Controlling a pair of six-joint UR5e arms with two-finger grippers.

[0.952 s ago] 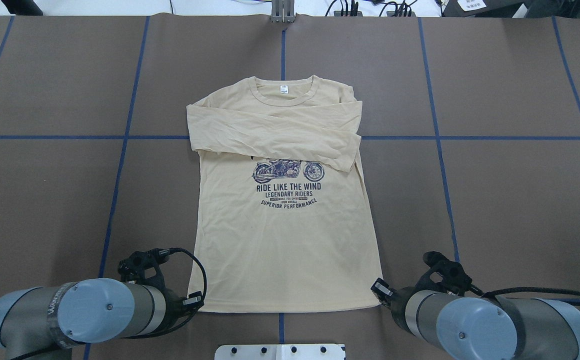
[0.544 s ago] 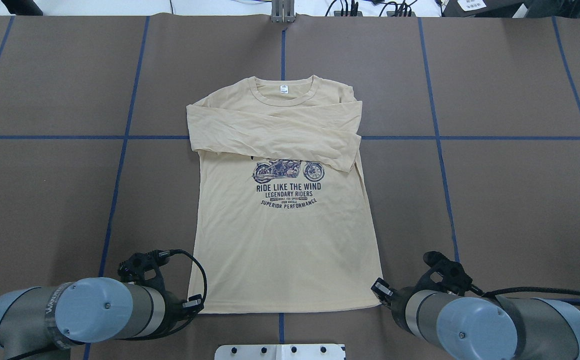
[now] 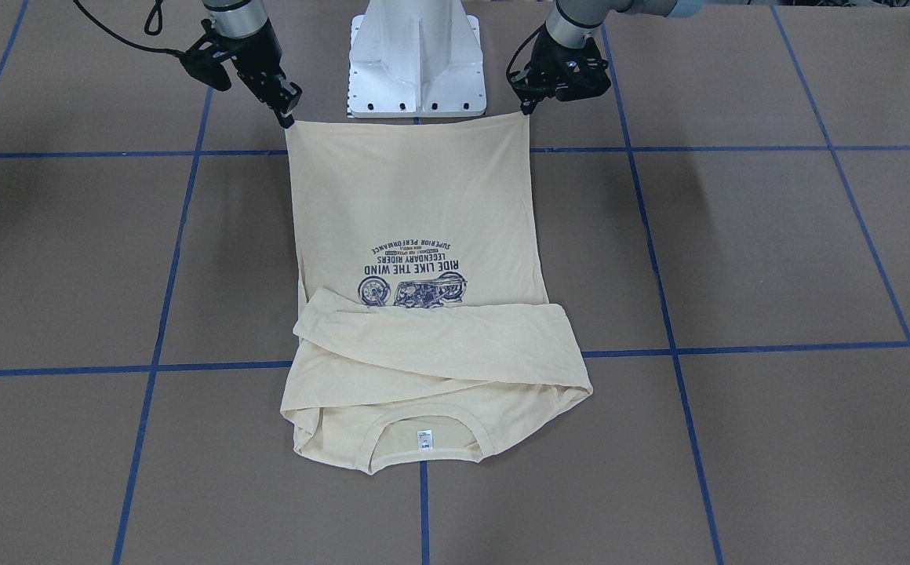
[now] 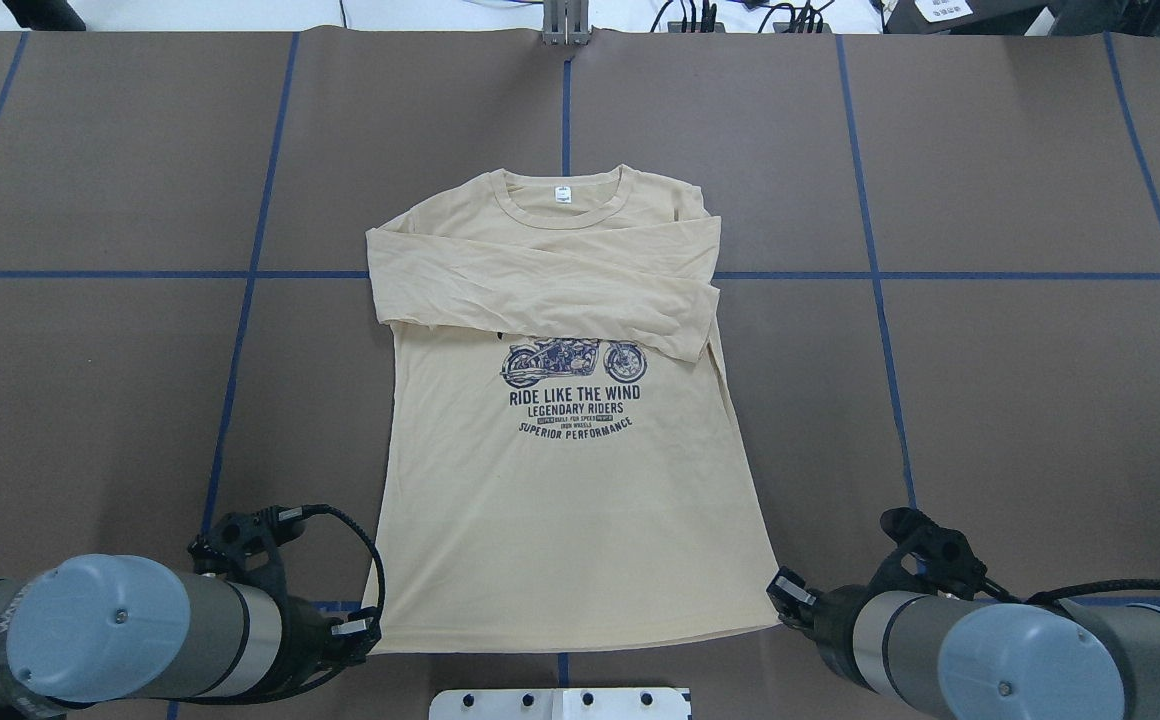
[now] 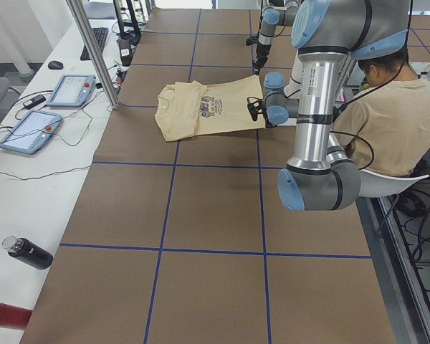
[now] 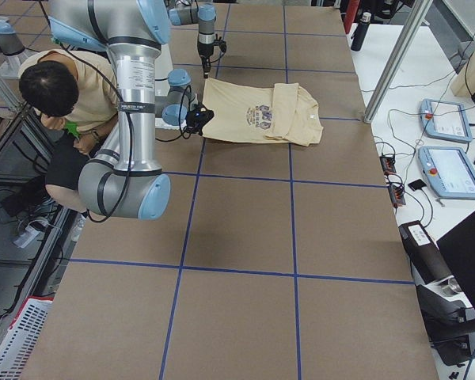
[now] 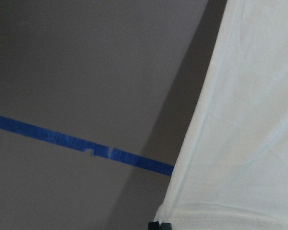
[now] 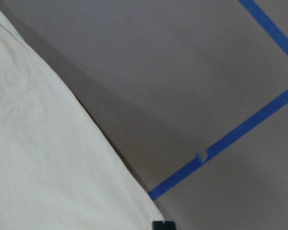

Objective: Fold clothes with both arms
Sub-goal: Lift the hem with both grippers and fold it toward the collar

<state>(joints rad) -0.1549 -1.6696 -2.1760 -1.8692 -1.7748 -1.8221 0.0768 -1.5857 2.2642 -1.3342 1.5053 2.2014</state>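
Cream shirt (image 4: pixel 570 500) reads "RIDE LIKE THE WIND, LEGENDARY RIDERS, SUPERIOR PERFORMANCE"; sleeves (image 4: pixel 540 285) lie crossed above that print (image 4: pixel 573 390). Left fingers (image 3: pixel 525 103) and right fingers (image 3: pixel 284 112) each pinch a hem corner.

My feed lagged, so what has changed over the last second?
Both arms drew back toward the robot's base. The left gripper and right gripper, shut on the T-shirt at its near hem corners, dragged it that way. The sleeves stayed folded across the chest.
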